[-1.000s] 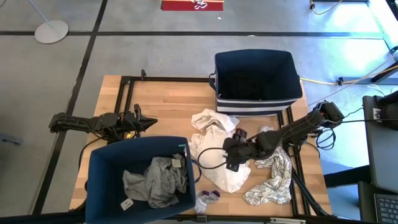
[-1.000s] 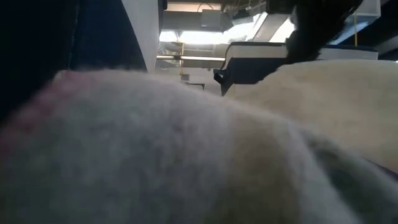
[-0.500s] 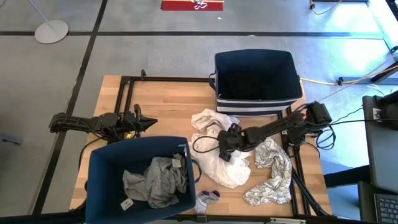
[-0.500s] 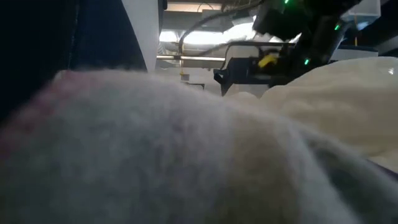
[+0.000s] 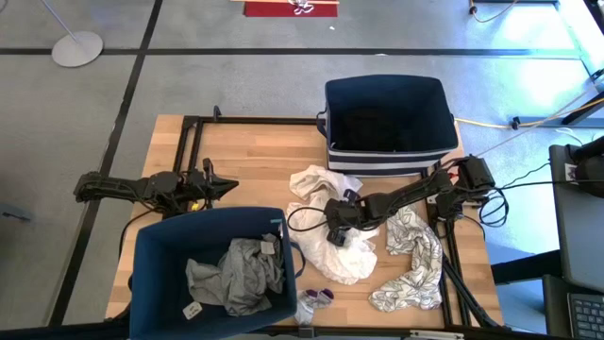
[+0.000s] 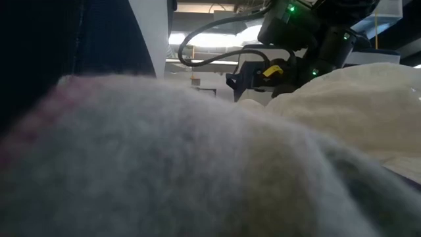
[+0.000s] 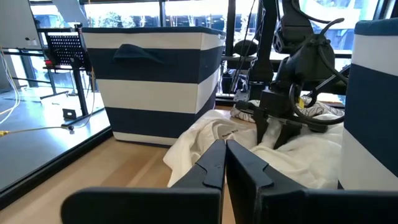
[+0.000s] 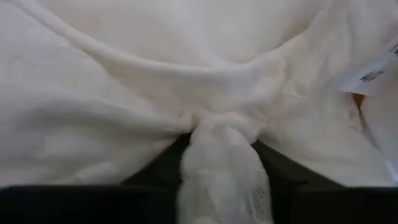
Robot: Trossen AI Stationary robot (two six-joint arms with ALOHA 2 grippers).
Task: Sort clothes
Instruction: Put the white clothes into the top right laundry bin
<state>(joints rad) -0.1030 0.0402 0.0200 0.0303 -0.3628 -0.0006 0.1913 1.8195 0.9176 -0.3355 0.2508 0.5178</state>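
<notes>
A white garment (image 5: 321,194) lies crumpled on the table's middle, and my right gripper (image 5: 338,231) is down on it, shut on a bunch of its cloth. A white garment with dark squiggly print (image 5: 412,267) lies spread at the near right. A grey garment (image 5: 236,274) lies inside the near-left navy bin (image 5: 156,283). My left gripper (image 5: 229,186) hovers shut at the table's left, pointing level toward the white garment (image 7: 205,134). My right gripper pinches a gathered fold (image 8: 219,134) of the white garment between its two fingers, coming from above and slanting down. The cloth puckers into creases that run toward the fingers. The garment lies on the table around the hold.
An empty navy and white striped bin (image 5: 389,123) stands at the far right. A small pale fuzzy piece (image 5: 316,297) lies at the near edge, right in front of the low camera (image 6: 164,164). Bare wood shows at the far left (image 5: 245,151).
My right gripper has come down and a little toward the table's left edge, from above the white garment's right part onto its middle, tipping more steeply downward. The white cloth is now bunched at its fingers. The other garments lie as before.
</notes>
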